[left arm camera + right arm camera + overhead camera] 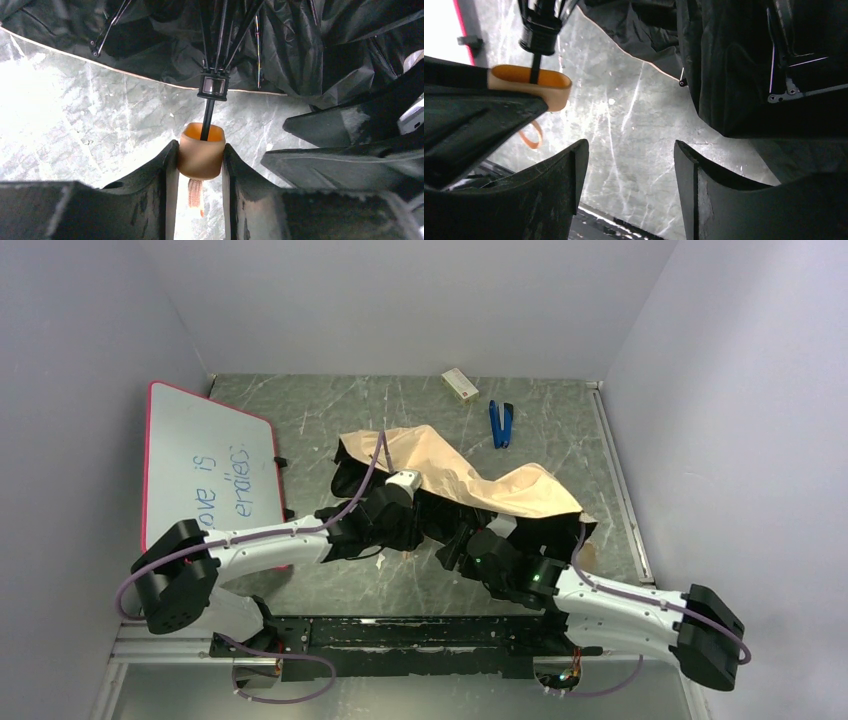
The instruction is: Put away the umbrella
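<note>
The umbrella [470,475] lies half collapsed in the middle of the table, tan side up and black lining underneath [300,45]. My left gripper [200,165] is shut on its small tan handle knob [201,152]. The thin black shaft [207,112] runs from the knob up to the ribs, and a woven loop [195,192] hangs below the knob. My right gripper [631,170] sits just right of the handle [531,85], open, with only the tabletop between its fingers. In the top view both grippers meet under the canopy's near edge [440,540].
A red-framed whiteboard [205,465] lies at the table's left edge. A blue tool [501,424] and a small white box [460,384] sit at the back. Grey walls close in the table on three sides.
</note>
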Available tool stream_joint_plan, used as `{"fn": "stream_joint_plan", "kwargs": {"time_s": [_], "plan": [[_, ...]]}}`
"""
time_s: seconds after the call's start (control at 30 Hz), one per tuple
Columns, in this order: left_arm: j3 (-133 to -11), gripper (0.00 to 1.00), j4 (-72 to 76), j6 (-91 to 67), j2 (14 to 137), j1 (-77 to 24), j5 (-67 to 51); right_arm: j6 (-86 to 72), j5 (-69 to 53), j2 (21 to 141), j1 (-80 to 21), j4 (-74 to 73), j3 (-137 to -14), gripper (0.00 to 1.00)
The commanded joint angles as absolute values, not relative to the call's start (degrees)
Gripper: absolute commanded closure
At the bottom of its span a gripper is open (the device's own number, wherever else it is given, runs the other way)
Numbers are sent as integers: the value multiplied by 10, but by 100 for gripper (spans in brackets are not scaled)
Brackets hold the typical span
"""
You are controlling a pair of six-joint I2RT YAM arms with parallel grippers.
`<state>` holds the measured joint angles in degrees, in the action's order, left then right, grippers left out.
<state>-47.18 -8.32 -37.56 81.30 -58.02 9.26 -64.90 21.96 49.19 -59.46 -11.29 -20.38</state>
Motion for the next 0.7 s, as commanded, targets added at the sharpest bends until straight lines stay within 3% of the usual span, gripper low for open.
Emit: {"fn": "stream_joint_plan", "kwargs": {"time_s": [0.0, 0.13, 0.3, 0.67], "plan": [[-470, 95, -81, -389, 819, -568, 124, -600, 184, 545, -591, -7, -182, 34], [-481, 95, -74, -397, 820, -568, 115, -629, 161, 627, -591, 39, -172, 34], [-481, 95, -71, -430, 811, -559, 116, -728, 201, 672, -591, -28, -172, 33], [-452, 95, -109, -465, 757, -522, 149, -844, 270, 518, -589, -188, -170, 32]]}}
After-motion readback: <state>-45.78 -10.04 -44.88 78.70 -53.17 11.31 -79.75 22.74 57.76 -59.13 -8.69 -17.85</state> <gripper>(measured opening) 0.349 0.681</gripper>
